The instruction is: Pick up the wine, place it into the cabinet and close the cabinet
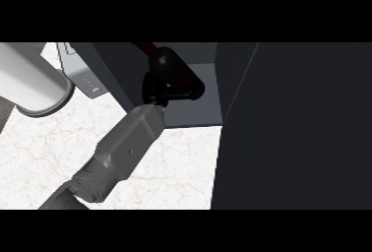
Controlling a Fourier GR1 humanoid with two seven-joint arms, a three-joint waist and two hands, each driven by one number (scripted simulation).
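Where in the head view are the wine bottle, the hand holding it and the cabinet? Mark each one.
wine bottle [145, 47]: head view, dark red part above the hand.
hand [171, 78]: head view, back of the curled hand.
cabinet [305, 123]: head view, dark door panel.

We see the wine as a dark red neck slanting toward the upper left at the top centre of the frame, its dark body below it in the hand. The cabinet is a dark box filling the right half, its interior open at centre, its door swung out on the right, toward the camera.
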